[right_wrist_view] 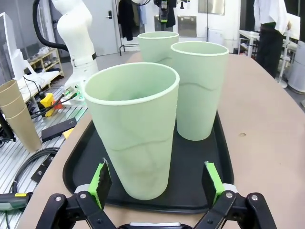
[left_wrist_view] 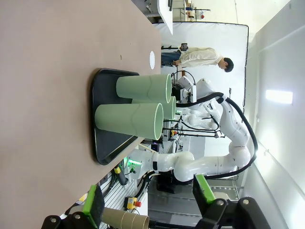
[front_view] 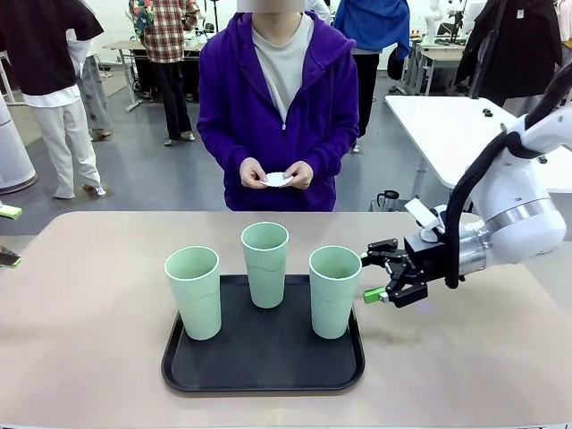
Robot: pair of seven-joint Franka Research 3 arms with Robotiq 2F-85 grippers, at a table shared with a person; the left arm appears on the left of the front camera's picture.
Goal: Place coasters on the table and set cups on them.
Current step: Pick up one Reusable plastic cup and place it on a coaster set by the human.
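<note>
At the robot's edge of the beige matte counter (front_view: 80, 322), the left pincer (left_wrist_view: 147, 198) hangs with its jaws wide, holding nothing. A black rounded-square tray (front_view: 259, 382) carries three tall mint-green plastic cups (front_view: 194, 293), all upright. The right pincer (front_view: 369, 278), turned on its side and likewise spread wide and empty, sits just beside the right-hand cup (front_view: 332, 293). Its fingertips are at the cup's wall, though contact cannot be made out. Across the counter, a person in a purple hooded jacket holds small white lacy coasters (front_view: 277, 180) in both hands (front_view: 301, 174); one already lies on the counter. The step in hand looks to be taking that right-hand cup. Done well, the pincer would slide on until the cup's wall sits squarely between the green pads. It would squeeze only lightly, since thin plastic may buckle, and lift straight above the tray rim. It would then swing away from the middle cup (front_view: 266, 264) close beside it, setting down only where a coaster waits.
</note>
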